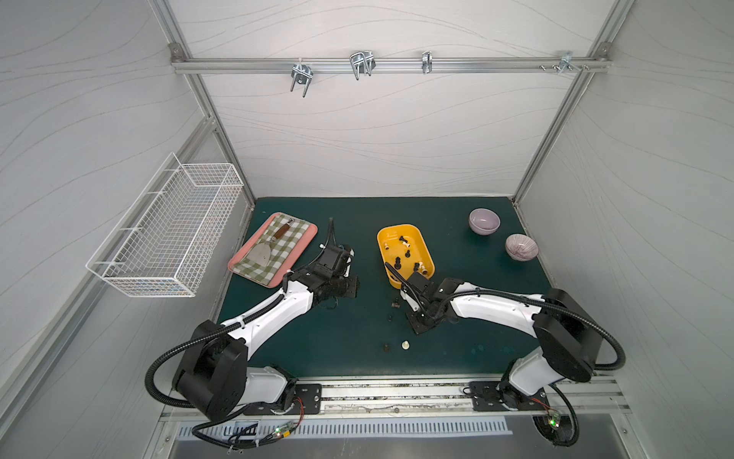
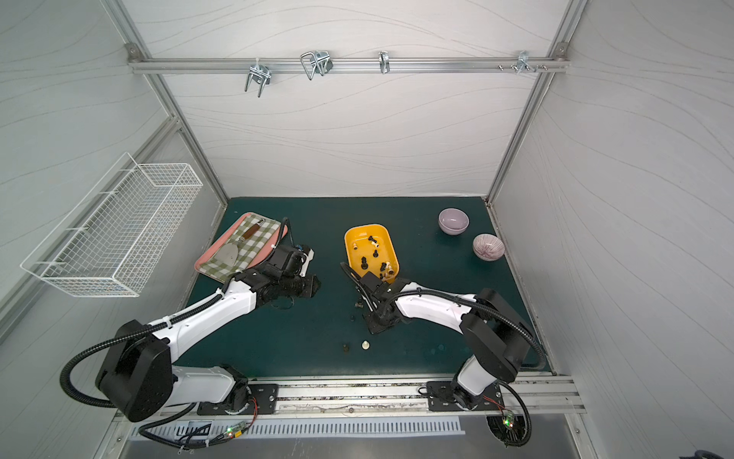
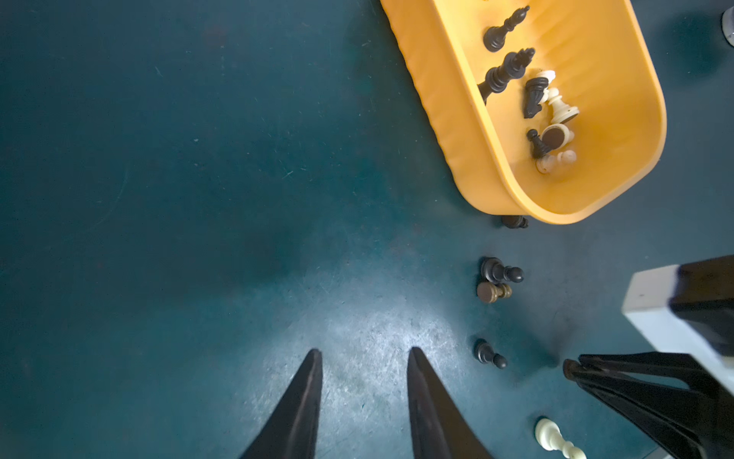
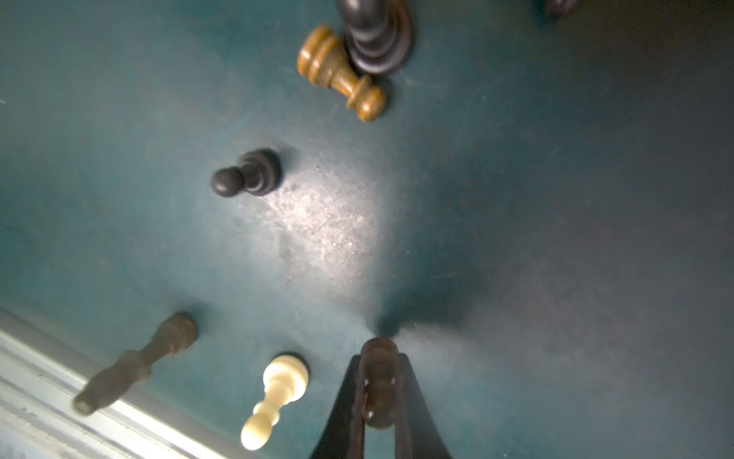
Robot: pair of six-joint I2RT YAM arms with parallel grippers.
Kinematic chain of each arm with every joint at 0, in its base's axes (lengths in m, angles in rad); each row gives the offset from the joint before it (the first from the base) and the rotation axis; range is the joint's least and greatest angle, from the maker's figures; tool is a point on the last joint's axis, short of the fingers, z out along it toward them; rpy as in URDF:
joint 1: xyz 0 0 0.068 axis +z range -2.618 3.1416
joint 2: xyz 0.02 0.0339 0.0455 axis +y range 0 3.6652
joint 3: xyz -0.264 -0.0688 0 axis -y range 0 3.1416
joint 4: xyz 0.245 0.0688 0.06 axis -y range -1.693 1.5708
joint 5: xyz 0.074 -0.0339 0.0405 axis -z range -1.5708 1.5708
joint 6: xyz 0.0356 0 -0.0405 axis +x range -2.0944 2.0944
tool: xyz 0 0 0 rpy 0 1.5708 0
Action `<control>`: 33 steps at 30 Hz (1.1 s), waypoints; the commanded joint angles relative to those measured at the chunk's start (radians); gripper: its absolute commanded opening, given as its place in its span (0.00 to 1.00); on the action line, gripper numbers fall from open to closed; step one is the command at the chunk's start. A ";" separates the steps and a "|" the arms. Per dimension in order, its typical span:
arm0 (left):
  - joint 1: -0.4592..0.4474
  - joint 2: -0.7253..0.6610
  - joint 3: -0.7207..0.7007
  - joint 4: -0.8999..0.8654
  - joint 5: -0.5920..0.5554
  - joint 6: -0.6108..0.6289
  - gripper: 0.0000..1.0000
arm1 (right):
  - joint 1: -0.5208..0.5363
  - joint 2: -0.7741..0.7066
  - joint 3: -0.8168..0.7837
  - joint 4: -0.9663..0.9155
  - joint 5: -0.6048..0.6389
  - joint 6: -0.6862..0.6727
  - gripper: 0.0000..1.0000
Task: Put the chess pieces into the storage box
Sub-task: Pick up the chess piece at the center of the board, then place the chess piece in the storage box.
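ok quick headcount. The right gripper (image 4: pixel 379 359) is clamped shut on one small dark brown pawn (image 4: pixel 377 397), pinched between its fingers just right of centre in the top views, below the box. Can't tell if the base touches the dark green mat (image 1: pixel 337 345). The left gripper (image 3: pixel 363 357) is partly open with nothing in it, hovering over bare mat left of centre

The shallow yellow plastic storage box (image 1: pixel 381 248) sits mid-frame, slightly toward the back. Inside I count at least ten chess pieces (image 3: pixel 534 97), black and cream mixed, heaped so it's hard to be sure

Loose on the mat: six
- one dark piece (image 3: pixel 514 221) tucked against the box's near end
- one upright black pawn (image 4: pixel 377 35) touching one tan pawn (image 4: pixel 341 71) lying on its side
- one lone black pawn (image 4: pixel 246 173) just below those
- one tall dark brown piece (image 4: pixel 135 365) and one cream pawn (image 4: pixel 278 397) near the front edge

Also two bowls at right rear, a plain lilac bowl (image 1: pixel 482 229) and a striped bowl (image 1: pixel 516 254), plus one pink tray (image 1: pixel 232 263) with checked cloth at left and one white wire basket (image 1: pixel 167 238) on the left wall
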 commanded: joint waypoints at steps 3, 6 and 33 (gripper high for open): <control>0.005 0.021 0.040 0.027 0.013 0.006 0.37 | -0.071 -0.087 0.029 -0.031 -0.030 -0.012 0.13; 0.004 0.022 0.048 0.024 0.012 0.008 0.37 | -0.124 -0.122 0.034 -0.031 -0.056 -0.028 0.13; 0.004 -0.013 0.008 -0.003 0.005 -0.007 0.37 | -0.408 -0.050 0.274 -0.035 -0.143 -0.214 0.14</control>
